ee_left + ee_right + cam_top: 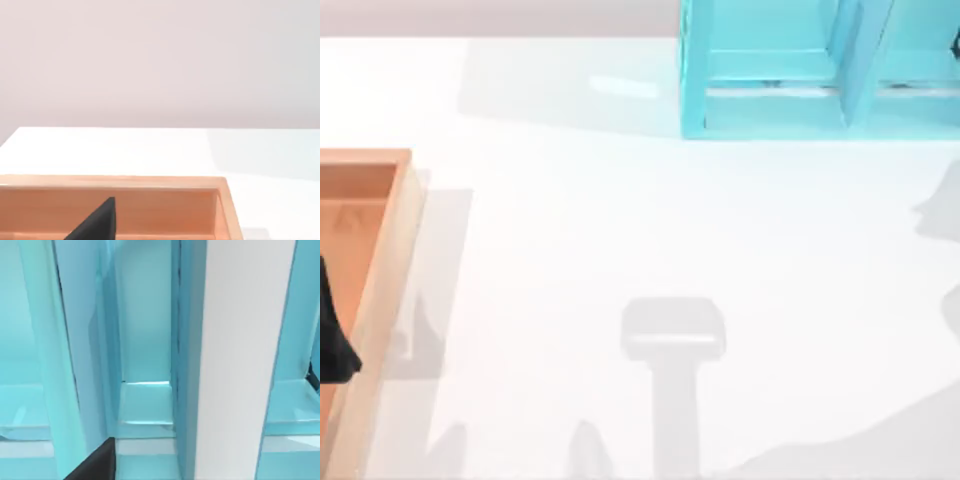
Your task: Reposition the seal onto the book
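White table (650,230), pale wall behind. Light-blue shelf unit (800,70) at far edge, right of centre; wooden tray (390,260) at left edge. Left gripper (332,340) low over tray interior, one dark finger (97,222) visible above tray floor; opening cannot be told. Right gripper finger (95,462) close against shelf unit's upright panels; opening cannot be told, nothing seen held. Wide bare tabletop across centre and front. Seal, book: whereabouts cannot be told.
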Robot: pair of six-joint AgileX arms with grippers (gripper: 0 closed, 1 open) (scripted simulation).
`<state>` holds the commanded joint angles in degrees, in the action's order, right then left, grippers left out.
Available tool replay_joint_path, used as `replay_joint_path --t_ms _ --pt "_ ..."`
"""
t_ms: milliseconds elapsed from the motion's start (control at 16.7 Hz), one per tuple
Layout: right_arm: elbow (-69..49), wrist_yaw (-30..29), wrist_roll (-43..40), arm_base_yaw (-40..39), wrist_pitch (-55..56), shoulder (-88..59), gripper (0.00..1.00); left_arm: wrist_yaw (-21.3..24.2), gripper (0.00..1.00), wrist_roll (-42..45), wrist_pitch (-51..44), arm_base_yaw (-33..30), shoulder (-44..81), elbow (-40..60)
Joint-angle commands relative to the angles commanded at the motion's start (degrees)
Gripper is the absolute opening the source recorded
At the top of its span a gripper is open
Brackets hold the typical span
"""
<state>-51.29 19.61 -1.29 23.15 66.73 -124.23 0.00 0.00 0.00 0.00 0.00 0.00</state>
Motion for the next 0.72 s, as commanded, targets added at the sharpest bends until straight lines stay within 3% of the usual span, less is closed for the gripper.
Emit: replay_joint_path --t_ms 720 --pt "-26.2 -4.1 0.3 -3.8 -12.0 -13.9 1.0 0.0 1.0 0.0 0.0 0.0 0.0 0.0"
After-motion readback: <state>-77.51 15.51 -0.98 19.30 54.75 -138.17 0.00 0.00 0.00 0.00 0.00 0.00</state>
